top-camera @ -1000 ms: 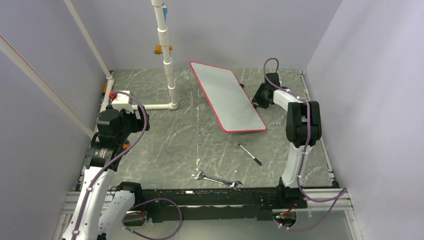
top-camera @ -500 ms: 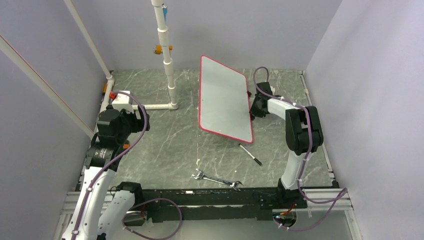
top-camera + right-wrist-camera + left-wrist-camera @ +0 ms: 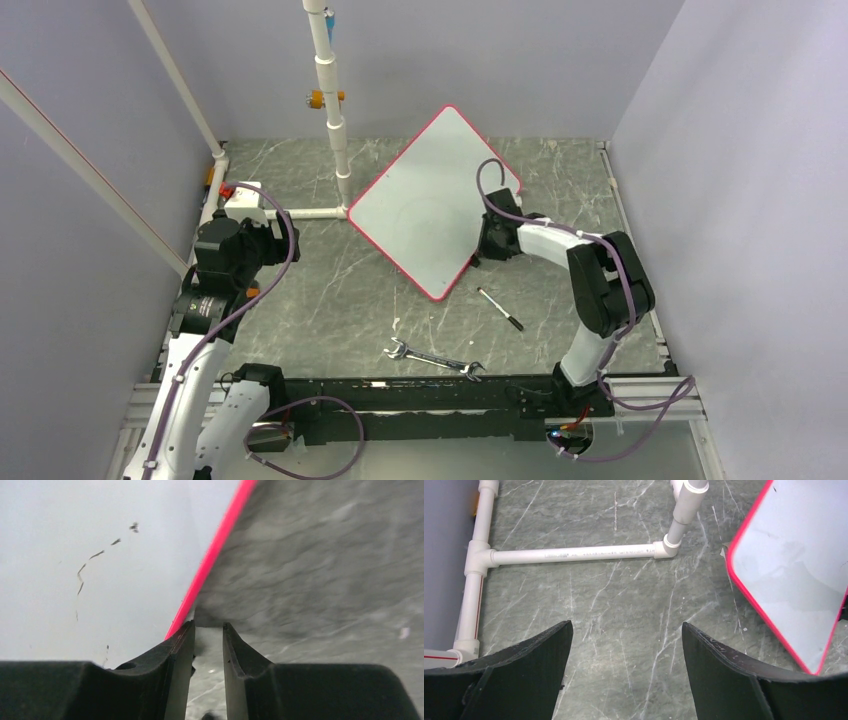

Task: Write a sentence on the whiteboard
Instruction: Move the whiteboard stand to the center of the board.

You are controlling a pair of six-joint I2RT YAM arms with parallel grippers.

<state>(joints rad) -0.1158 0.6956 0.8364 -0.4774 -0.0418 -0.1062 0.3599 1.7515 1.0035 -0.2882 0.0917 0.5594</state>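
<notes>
right fingers (image 3: pixel 165 680): part open beside whiteboard (image 3: pixel 425 210) rim
left fingers (image 3: pixel 524 680): spread, idle
tip: lay whiteboard flat mid-frame, clear of marker (image 3: pixel 499 308)

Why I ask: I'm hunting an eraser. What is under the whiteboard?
Nothing shows under the whiteboard; it covers that patch of table, so anything beneath is hidden. The marker and wrench lie uncovered on its near side.

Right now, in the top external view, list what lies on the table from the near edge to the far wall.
wrench → marker → whiteboard. The right gripper is left out because it overlaps the whiteboard's right edge.
</notes>
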